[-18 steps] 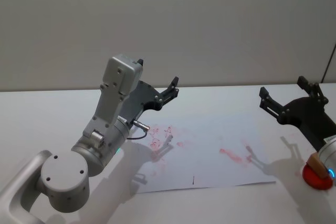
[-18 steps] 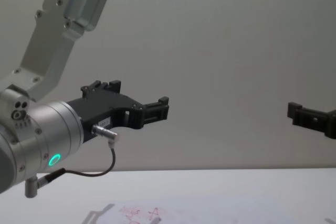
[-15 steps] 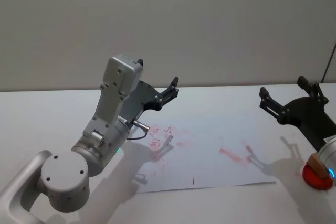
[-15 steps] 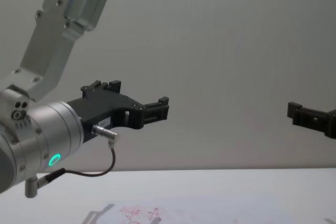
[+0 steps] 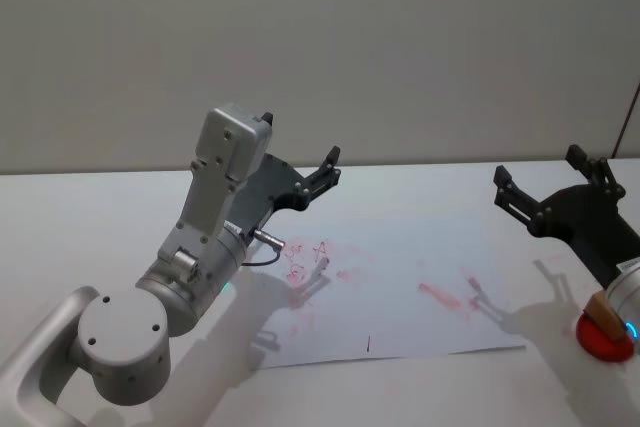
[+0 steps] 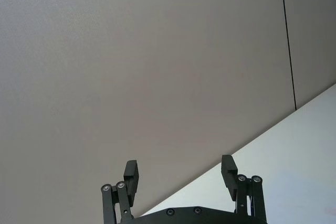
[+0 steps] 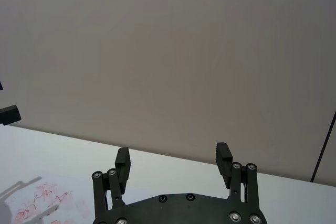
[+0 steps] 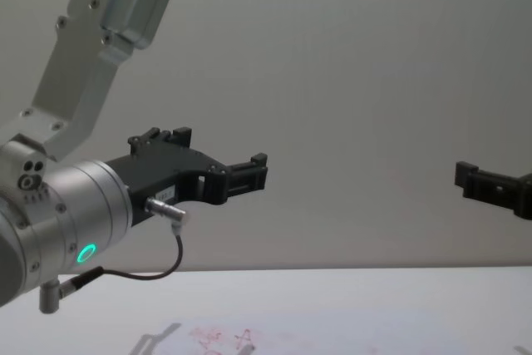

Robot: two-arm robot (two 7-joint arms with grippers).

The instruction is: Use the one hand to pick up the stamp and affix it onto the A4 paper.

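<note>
Right gripper (image 5: 545, 179): jaws apart, empty, held up at far right. Left gripper (image 5: 318, 179): jaws apart, empty, raised over the A4 paper (image 5: 400, 287), far-left part. Stamp (image 5: 603, 308) sits on red pad (image 5: 603, 342), near right, off the sheet. Sheet shows red marks (image 5: 438, 294). Judged: pick-up and stamping both not yet done.

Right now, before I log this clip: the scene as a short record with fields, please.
left gripper: open, empty, raised above the table's left side
right gripper: open, empty, raised at the right side
stamp: on the red pad, right of the A4 paper, ungripped
A4 paper: flat on the table, faint red marks
</note>
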